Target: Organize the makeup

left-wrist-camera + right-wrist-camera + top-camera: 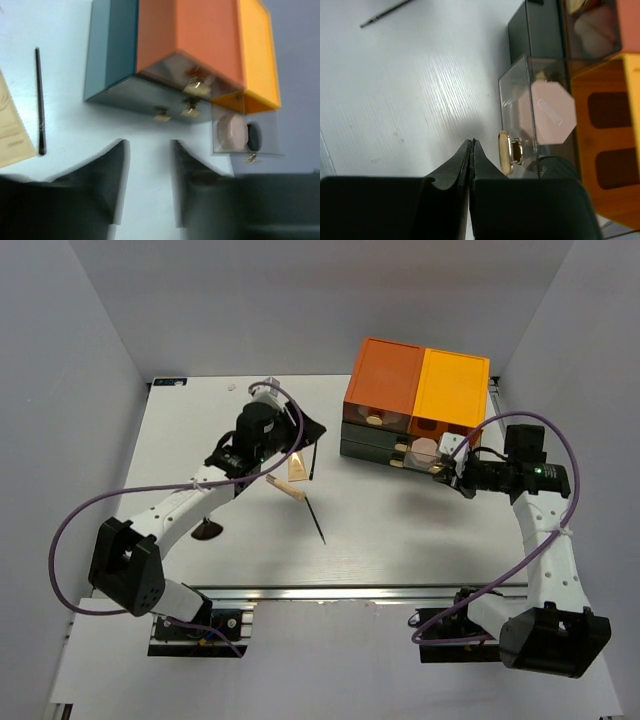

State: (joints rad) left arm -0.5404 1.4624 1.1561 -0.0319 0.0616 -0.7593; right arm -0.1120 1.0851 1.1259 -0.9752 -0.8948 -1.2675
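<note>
The right claw (471, 144) was pressed together on nothing, just beside the gold knob (505, 152) of the pulled-out clear drawer (515, 100), which held a pinkish compact (552, 112). The left claw (150, 147) hung spread and empty above the counter (400, 530), near the beige tube (297, 468) and thin black pencil (315, 520), which lay left of the drawer box (415, 390).

The back right of the table (400, 540) is taken up by the drawer box (415, 390), and its pulled-out clear drawer (425, 453) is partly filled by a pinkish compact (552, 112). Approach to the drawer front is obstructed by the right gripper (443, 472), closed just beside the gold knob (505, 152). Bare surface is left between the arms, crossed by a thin black pencil (316, 521). Left of centre, passage is narrowed by the left gripper (149, 145), a beige tube (297, 468) and a tan stick (285, 487).
</note>
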